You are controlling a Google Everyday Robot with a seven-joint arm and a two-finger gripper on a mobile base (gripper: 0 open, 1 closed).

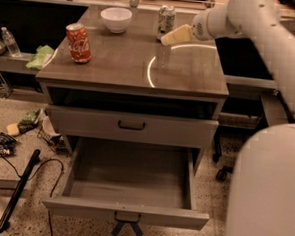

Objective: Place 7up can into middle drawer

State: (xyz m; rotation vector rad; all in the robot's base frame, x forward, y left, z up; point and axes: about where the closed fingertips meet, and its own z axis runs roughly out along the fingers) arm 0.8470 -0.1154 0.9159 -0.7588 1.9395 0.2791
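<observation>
7up can (166, 21) is standing upright at the back of the counter (121, 63), right of the white bowl (116, 19). Gripper (167, 38) is hovering just beside it on the right-front side, tip pointing left at the can's lower half. Touching or a hair apart, can't tell. Can't tell either whether the gripper is spread or closed. Can's long axis is running vertical, so I'm judging this as a side approach. Only 1 arm. Middle drawer (126, 214) is sitting pulled out below, well apart from the can. Cola can (78, 42) is standing far left, out of the path.
</observation>
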